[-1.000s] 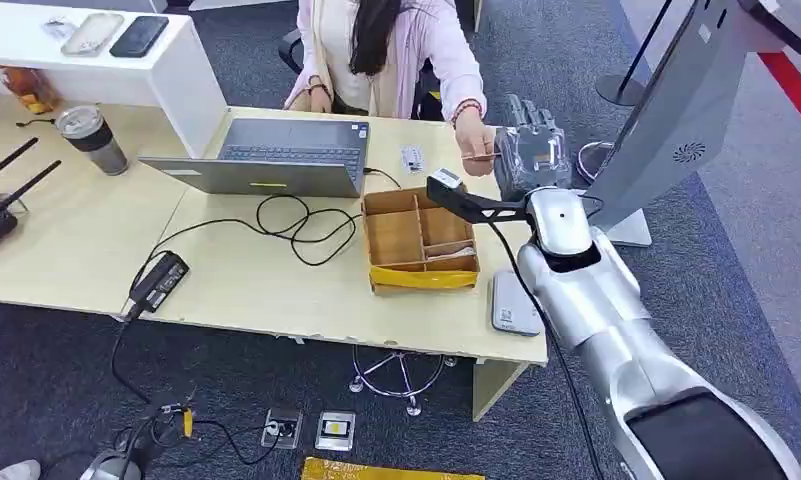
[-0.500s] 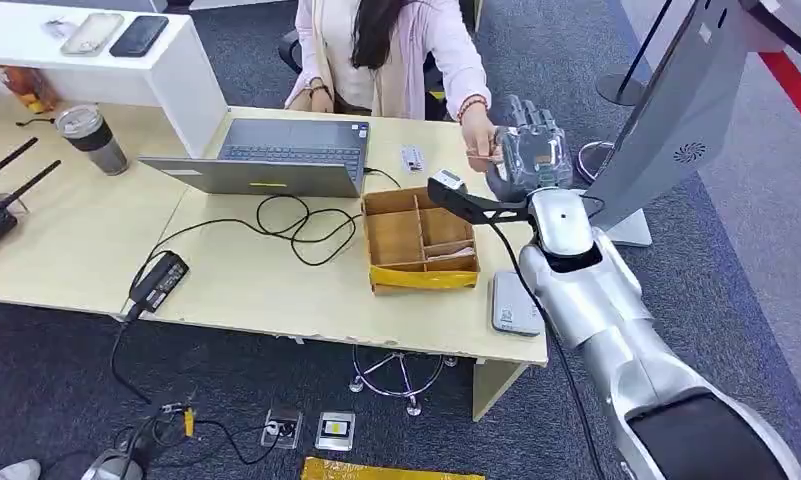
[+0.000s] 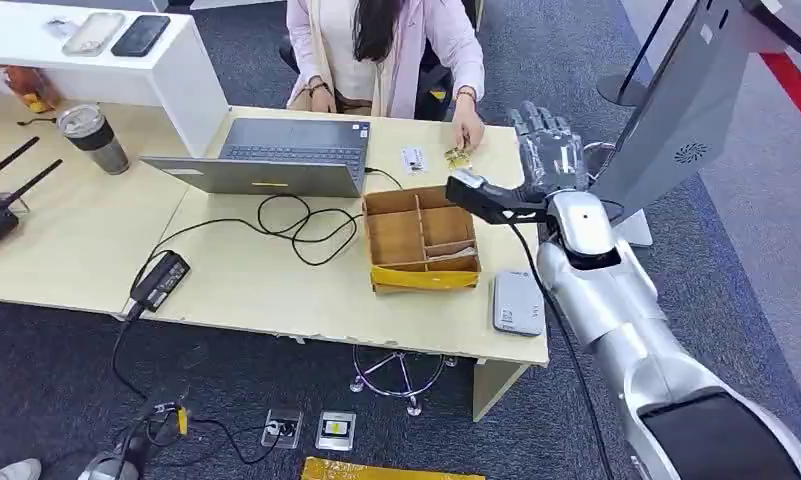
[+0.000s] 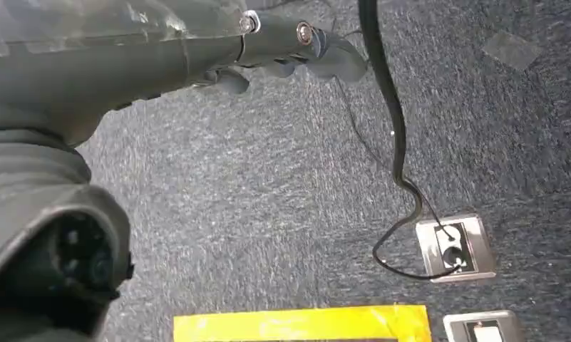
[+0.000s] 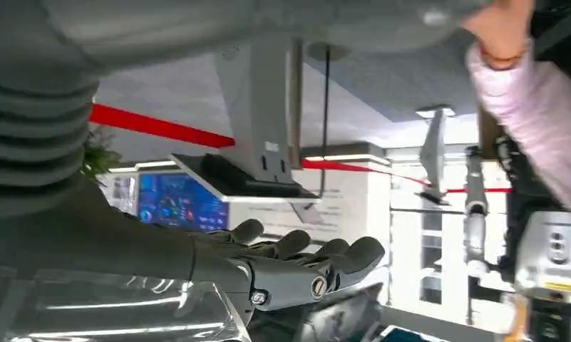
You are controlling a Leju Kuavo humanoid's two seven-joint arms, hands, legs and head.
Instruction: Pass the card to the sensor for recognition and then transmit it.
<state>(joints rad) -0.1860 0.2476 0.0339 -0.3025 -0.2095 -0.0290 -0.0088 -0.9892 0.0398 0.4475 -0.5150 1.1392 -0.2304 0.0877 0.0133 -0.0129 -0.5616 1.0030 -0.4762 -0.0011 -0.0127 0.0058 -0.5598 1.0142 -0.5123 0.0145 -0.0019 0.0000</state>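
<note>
right hand (image 3: 548, 152) hung above the desk's far right corner with its fingers (image 5: 318, 260) straight and apart, holding nothing. the card (image 3: 458, 158) lay on the desk (image 3: 246, 285) under a person's hand (image 3: 465, 135), just beyond the wooden tray (image 3: 419, 240) and apart from the robot's hand. left hand (image 4: 282, 50) hung over the carpet, fingers loosely extended, holding nothing. the sensor (image 3: 517, 302) sat near the desk's front right edge.
</note>
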